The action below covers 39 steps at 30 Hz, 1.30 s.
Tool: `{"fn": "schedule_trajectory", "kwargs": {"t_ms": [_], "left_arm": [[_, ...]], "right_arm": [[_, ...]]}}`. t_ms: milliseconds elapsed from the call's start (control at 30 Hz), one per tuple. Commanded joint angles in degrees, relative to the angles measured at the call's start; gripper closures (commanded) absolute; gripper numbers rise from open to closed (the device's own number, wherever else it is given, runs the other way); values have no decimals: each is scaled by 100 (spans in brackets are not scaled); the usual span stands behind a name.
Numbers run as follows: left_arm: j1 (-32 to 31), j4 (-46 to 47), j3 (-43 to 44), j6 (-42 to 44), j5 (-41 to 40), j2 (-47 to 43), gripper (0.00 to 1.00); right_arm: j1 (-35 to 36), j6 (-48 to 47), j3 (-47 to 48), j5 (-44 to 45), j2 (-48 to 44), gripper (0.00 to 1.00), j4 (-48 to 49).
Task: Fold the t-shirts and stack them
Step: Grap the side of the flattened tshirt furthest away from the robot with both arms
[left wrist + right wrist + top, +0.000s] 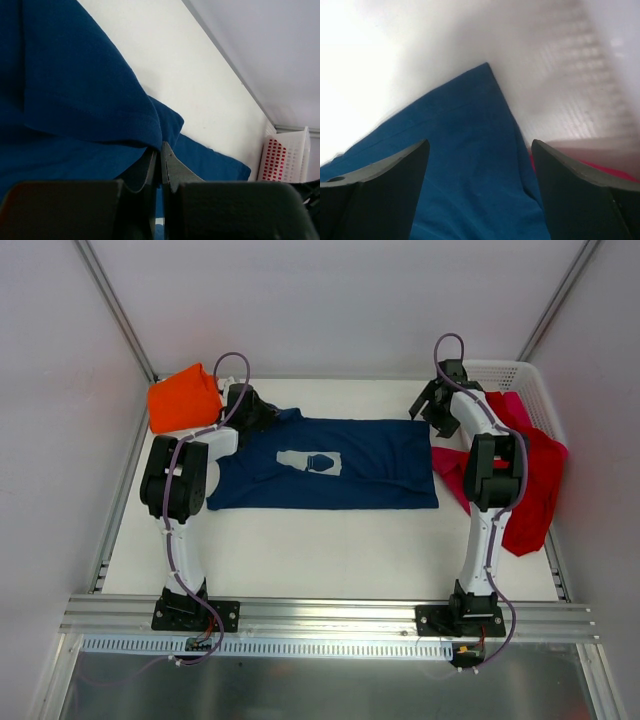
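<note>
A navy blue t-shirt (370,472) with a pale chest print (310,461) lies spread flat across the middle of the table. My left gripper (262,413) is at its far left corner, shut on a fold of the navy cloth (100,100); in the left wrist view the fingertips (161,150) pinch the fabric edge. My right gripper (430,406) hovers open over the far right corner, and the navy cloth (470,170) shows between its spread fingers (480,150) without touching them. An orange t-shirt (183,398) sits folded at the far left. Red and pink t-shirts (535,475) hang at the right.
A white lattice basket (525,380) stands at the far right corner, with red cloth spilling over its side onto the table (320,550). The basket (285,160) also shows in the left wrist view. Walls enclose the table on the left, right and back.
</note>
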Motion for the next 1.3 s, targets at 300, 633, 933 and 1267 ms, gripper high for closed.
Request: {"fn": "schedule_trajectory", "kwargs": {"t_ms": [300, 633, 933, 1267], "left_arm": [[74, 438, -155, -50, 290, -187, 100], [162, 553, -163, -59, 430, -47, 100], [249, 763, -348, -199, 536, -108, 100], [337, 922, -427, -261, 615, -38, 100]], "right_arm": [[144, 23, 1760, -184, 1405, 12, -393], [-15, 40, 1831, -175, 1582, 13, -331], [-59, 40, 1716, -492, 1564, 83, -295], [-50, 58, 1752, -615, 1565, 100, -392]]}}
